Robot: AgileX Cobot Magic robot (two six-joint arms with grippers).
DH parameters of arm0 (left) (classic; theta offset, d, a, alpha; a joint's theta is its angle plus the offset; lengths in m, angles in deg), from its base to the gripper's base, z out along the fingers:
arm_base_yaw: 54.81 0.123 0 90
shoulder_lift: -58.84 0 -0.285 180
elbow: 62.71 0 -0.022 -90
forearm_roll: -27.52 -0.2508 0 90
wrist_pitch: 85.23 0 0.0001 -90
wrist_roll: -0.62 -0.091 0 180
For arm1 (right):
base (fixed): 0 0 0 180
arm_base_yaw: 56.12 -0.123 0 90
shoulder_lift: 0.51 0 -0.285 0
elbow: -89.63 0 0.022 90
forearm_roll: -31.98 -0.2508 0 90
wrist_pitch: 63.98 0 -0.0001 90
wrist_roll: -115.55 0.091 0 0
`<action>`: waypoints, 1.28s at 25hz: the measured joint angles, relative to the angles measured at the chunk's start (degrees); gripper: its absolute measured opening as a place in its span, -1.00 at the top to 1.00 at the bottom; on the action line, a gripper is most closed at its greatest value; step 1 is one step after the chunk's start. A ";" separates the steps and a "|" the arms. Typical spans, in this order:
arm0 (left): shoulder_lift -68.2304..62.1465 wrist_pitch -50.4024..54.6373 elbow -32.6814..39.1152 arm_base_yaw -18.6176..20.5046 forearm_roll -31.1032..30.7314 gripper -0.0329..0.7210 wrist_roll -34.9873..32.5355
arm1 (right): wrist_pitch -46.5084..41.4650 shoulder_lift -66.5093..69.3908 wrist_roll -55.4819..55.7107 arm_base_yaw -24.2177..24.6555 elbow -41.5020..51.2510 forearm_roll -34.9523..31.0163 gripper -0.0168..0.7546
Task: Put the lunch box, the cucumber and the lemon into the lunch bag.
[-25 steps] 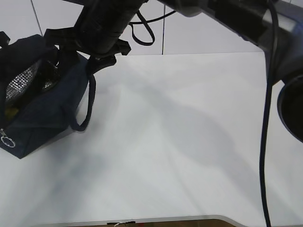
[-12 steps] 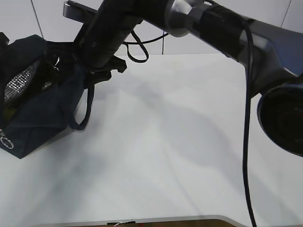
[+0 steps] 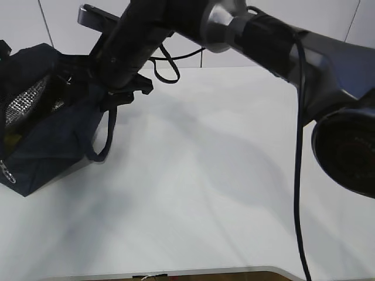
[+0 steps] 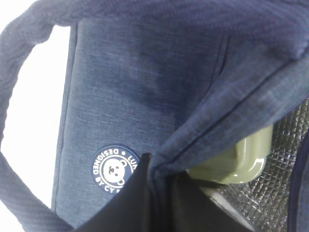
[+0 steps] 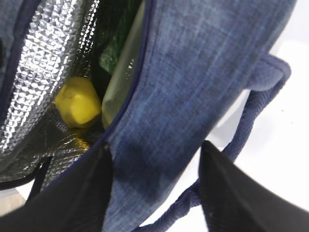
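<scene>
The navy lunch bag [image 3: 50, 143] stands open at the table's far left, silver lining showing. In the right wrist view the lemon [image 5: 77, 102], the dark green cucumber [image 5: 115, 50] and the glass lunch box [image 5: 126, 77] lie inside the bag [image 5: 193, 72]. My right gripper [image 5: 154, 151] is open and straddles the bag's near wall, one finger inside and one outside; it reaches across to the bag's rim in the exterior view [image 3: 120, 88]. My left gripper [image 4: 159, 164] is shut on the bag's rim fabric [image 4: 145, 87], beside the box's sage-green lid [image 4: 236, 159].
One loop handle [image 3: 104, 137] hangs down the bag's right side. The zipper's ring pull [image 3: 4, 170] sits at the bag's lower left corner. A black cable loop [image 3: 167, 64] hangs from the right arm. The white table [image 3: 222, 187] extends right and forward of the bag.
My right arm has swung further over the table, and its gripper has shifted slightly left at the bag's rim. The bag stays in place.
</scene>
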 joint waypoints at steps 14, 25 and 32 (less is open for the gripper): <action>0.00 0.12 0.00 0.00 0.20 0.92 0.00 | 0.13 1.21 0.00 0.00 0.00 -0.47 0.25; 0.00 1.45 0.00 0.07 6.63 0.92 -2.80 | -1.26 2.25 -0.97 0.00 -0.64 1.02 0.91; 0.00 4.73 0.00 0.12 16.77 0.92 -7.09 | -9.39 2.91 -1.19 0.00 -7.64 9.00 0.92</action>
